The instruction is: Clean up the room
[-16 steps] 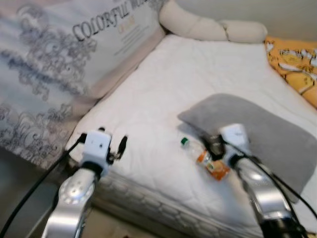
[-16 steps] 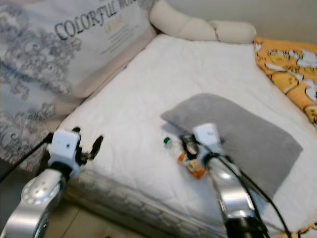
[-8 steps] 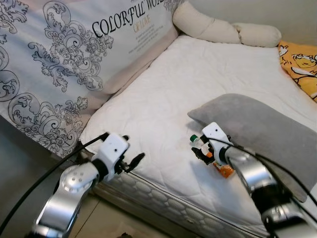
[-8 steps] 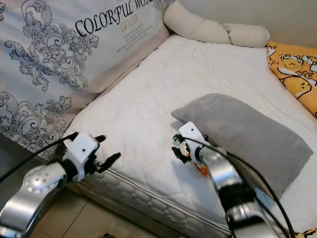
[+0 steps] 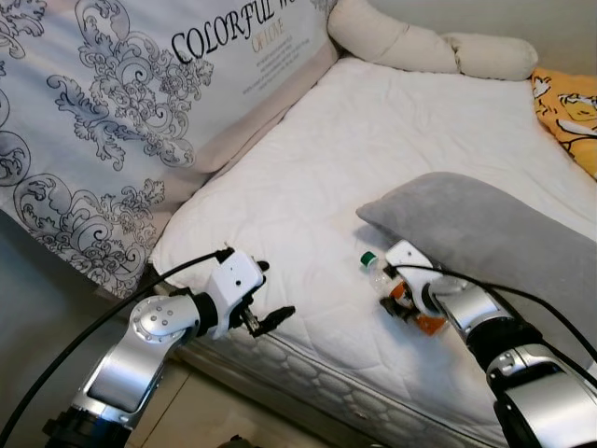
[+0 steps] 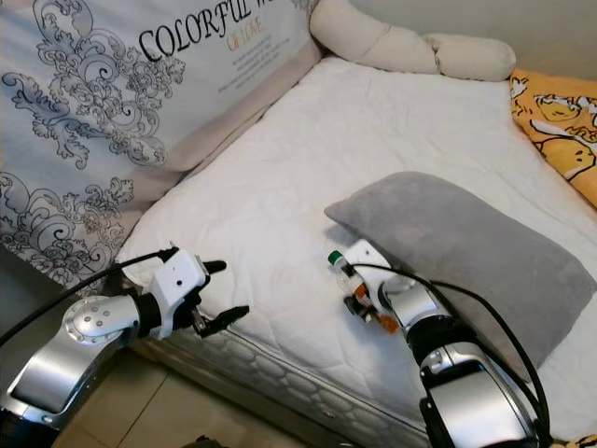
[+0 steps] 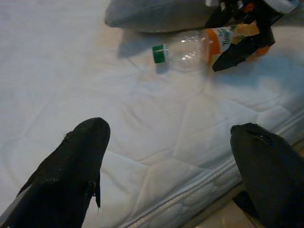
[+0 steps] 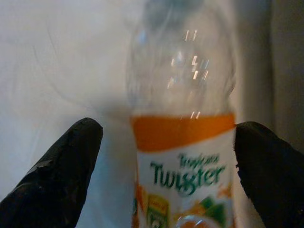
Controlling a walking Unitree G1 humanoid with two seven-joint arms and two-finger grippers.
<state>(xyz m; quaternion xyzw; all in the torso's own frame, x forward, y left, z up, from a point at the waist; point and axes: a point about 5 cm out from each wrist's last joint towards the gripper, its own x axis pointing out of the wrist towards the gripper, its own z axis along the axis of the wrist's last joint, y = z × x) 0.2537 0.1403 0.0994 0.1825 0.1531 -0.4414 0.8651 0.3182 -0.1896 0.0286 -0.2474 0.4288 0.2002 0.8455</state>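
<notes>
Right tool (image 8: 164,156): black fingers spread, one each side of the label, not yet clenched; placed, by judgement, to grasp.

Clear plastic bottle with green cap and orange label (image 5: 396,283): empty, lying on its side on the bed, just beside the grey rectangular pillow (image 5: 485,243); likely the litter to clear.

Left tool (image 5: 264,308): released, fingers apart, hovering at the mattress edge, well apart from the bottle.

White quilted mattress (image 5: 308,187): bed backed by a patterned headboard cushion (image 5: 140,103), a cream bolster (image 5: 420,47) and an orange printed cloth (image 5: 569,112).
</notes>
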